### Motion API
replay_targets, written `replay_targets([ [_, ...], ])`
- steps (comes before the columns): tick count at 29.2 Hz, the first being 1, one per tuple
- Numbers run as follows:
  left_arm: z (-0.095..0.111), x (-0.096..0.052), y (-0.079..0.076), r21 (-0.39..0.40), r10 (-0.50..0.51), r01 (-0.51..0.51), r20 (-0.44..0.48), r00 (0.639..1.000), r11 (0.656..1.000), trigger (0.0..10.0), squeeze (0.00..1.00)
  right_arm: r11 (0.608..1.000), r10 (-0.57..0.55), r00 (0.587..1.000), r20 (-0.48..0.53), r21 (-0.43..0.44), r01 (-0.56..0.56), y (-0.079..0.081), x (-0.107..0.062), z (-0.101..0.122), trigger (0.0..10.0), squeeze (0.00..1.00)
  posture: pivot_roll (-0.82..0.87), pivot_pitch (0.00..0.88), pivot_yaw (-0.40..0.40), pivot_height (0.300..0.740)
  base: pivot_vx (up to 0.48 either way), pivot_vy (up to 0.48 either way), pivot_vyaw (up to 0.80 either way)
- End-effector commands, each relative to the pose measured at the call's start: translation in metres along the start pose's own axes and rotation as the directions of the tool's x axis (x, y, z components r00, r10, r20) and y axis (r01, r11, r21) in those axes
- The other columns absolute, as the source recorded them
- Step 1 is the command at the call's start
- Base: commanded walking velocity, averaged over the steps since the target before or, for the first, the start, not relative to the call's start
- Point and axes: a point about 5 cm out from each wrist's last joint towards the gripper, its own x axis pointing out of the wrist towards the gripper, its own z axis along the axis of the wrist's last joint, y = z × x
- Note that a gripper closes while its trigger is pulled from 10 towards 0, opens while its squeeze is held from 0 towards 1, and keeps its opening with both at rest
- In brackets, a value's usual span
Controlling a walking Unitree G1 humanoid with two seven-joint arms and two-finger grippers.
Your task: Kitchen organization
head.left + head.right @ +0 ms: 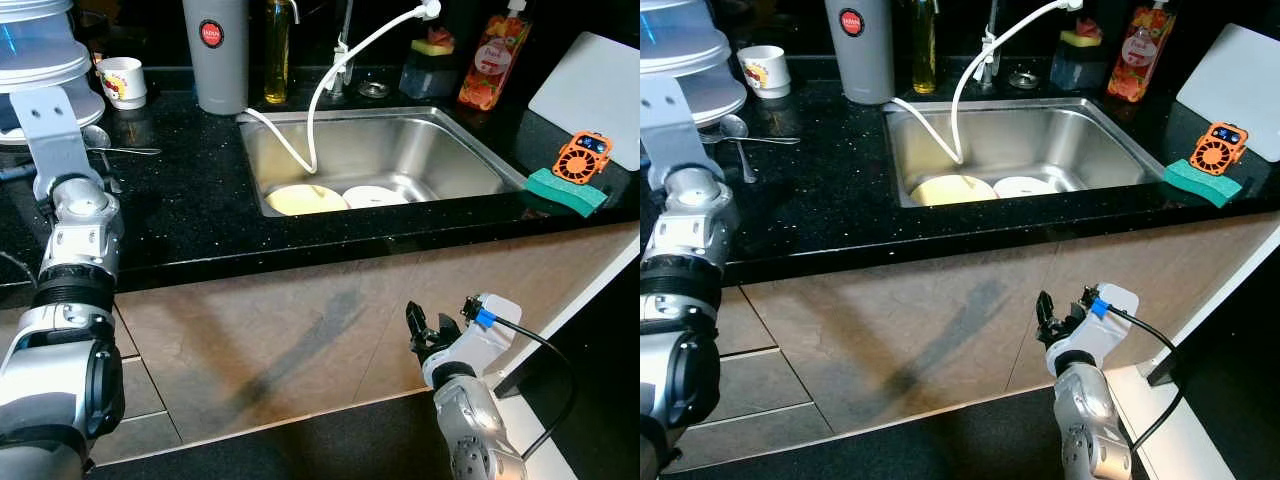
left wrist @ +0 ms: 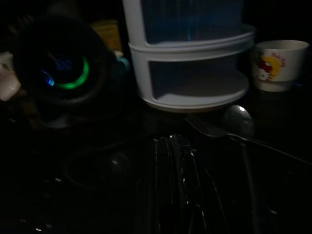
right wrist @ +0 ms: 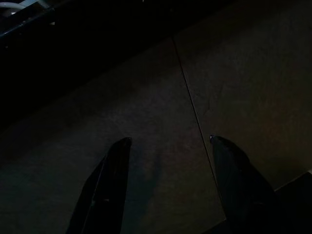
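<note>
Right wrist view: the right gripper point(image 3: 168, 146) hangs low before the cabinet front point(image 3: 146, 122), its two black fingers spread wide, holding nothing. Above, two plates point(image 1: 340, 198) lie in the steel sink point(image 1: 465, 150). The left gripper point(image 2: 173, 165) moves over the black counter point(image 1: 190, 210), fingers pressed together, near a spoon point(image 2: 239, 119), fork point(image 2: 207, 127), and white tiered rack point(image 2: 190, 58).

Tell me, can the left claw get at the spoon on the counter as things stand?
Probably yes: the left claw is over the black counter, its fingers together, and the spoon lies just ahead beside a fork, nothing between.
</note>
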Motion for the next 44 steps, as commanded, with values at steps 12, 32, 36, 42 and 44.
replay_targets([
  [12,-0.045,-0.010,-0.021,-0.088,-0.260,0.245,-0.357,0.897,0.966,10.0,0.32,1.000,-0.010,1.000,0.002,0.005,0.010,-0.002,0.003,0.001,10.0,0.00,-0.01,0.005,-0.033,0.740,0.000,0.000,0.00],
  [32,-0.033,0.005,-0.003,-0.227,-0.247,0.170,-0.371,0.895,0.959,10.0,0.00,1.000,-0.006,1.000,-0.005,0.000,0.006,-0.002,0.001,-0.001,10.0,0.00,-0.02,0.012,-0.036,0.740,0.000,0.000,0.00],
  [36,-0.035,0.007,0.002,-0.208,-0.225,0.156,-0.375,0.899,0.966,10.0,0.00,1.000,-0.007,1.000,-0.003,0.001,0.007,-0.002,0.000,-0.001,10.0,0.00,-0.02,0.014,-0.037,0.740,0.000,0.000,0.00],
  [42,-0.035,0.013,0.014,-0.164,-0.205,0.154,-0.361,0.910,0.974,10.0,0.00,1.000,-0.015,1.000,-0.005,0.005,0.015,-0.003,-0.002,-0.002,10.0,0.00,-0.02,0.017,-0.036,0.740,0.000,0.000,0.00],
  [44,-0.043,0.013,0.021,-0.153,-0.212,0.163,-0.402,0.891,0.975,10.0,0.00,1.000,-0.014,1.000,-0.009,0.005,0.014,-0.003,-0.002,-0.003,10.0,0.00,-0.02,0.016,-0.035,0.740,0.000,0.000,0.00],
])
